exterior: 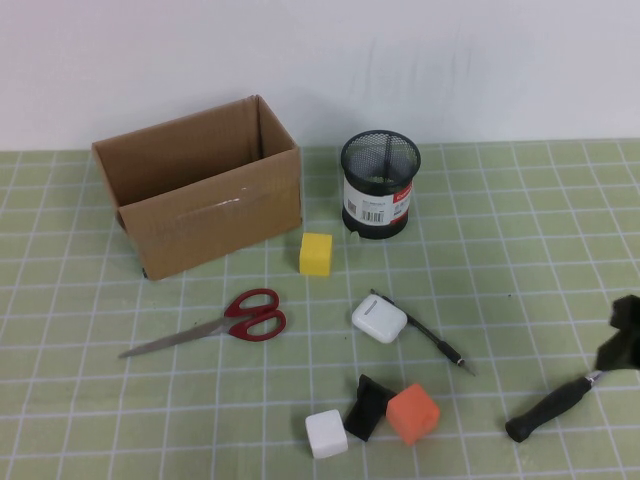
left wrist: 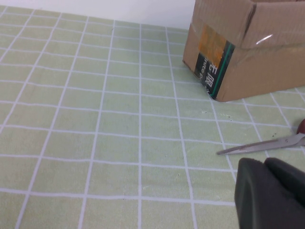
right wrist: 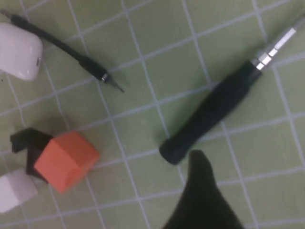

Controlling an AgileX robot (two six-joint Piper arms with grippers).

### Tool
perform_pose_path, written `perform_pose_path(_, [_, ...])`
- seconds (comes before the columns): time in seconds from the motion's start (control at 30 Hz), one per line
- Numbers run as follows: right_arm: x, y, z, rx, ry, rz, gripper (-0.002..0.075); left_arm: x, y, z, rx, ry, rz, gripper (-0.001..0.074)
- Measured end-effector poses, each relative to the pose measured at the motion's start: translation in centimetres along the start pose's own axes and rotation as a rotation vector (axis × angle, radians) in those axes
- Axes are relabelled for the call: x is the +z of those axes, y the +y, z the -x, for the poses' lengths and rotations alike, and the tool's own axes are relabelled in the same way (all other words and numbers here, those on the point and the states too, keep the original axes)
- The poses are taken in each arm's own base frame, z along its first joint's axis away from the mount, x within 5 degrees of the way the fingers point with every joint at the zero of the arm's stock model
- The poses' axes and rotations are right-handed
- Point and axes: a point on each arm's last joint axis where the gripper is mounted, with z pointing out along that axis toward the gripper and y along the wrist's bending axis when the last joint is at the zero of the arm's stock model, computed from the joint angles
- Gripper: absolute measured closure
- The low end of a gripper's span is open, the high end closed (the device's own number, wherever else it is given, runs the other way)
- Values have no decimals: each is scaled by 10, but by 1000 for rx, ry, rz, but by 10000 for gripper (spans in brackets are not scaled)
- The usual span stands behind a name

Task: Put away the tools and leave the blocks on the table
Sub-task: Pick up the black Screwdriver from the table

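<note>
1. Green gridded counter (exterior: 520, 260) carries everything; the right hand (exterior: 628, 335) hovers at the far right edge, just above the metal tip of the black-handled screwdriver (exterior: 548, 408), not touching it in the wrist view.
2. That right hand is partly open, though only one dark finger (right wrist: 202, 200) shows, beside the screwdriver's handle end.
3. Left hand (left wrist: 271, 193) sits low over the counter near the cardboard box (exterior: 200, 195); it is fully shut.
4. Red-handled scissors (exterior: 225, 322) lie flat in front of the box, blade tips near the left hand.
5. Thin black rod (exterior: 425, 335) runs diagonally past the white earbud case (exterior: 379, 321), touching it.
6. Yellow block (exterior: 316, 254) sits by the mesh cup (exterior: 380, 185); white block (exterior: 326, 434), black wedge (exterior: 366, 405) and orange block (exterior: 413, 413) cluster together up front.
</note>
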Motion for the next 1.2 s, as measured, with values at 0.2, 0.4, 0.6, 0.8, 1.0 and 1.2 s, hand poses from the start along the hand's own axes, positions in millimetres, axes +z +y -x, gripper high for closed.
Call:
perform_pose_path(0.2, [24,15,1,-8,24,-5,340,0,0,0,0,0,0,739])
perform_pose_path(0.4, [56,25,4,104,16,-53,340,0,0,0,0,0,0,739])
perform_pose_path(0.6, [84,19,6,173,51,-126,338,0,0,0,0,0,0,739])
perform_pose_path(0.8, [104,12,9,183,53,-187,338,0,0,0,0,0,0,739])
perform_pose_path(1.0, [112,11,11,176,54,-196,439,0,0,0,0,0,0,739])
perform_pose_path(1.2, [112,13,12,199,48,-177,576,0,0,0,0,0,0,739])
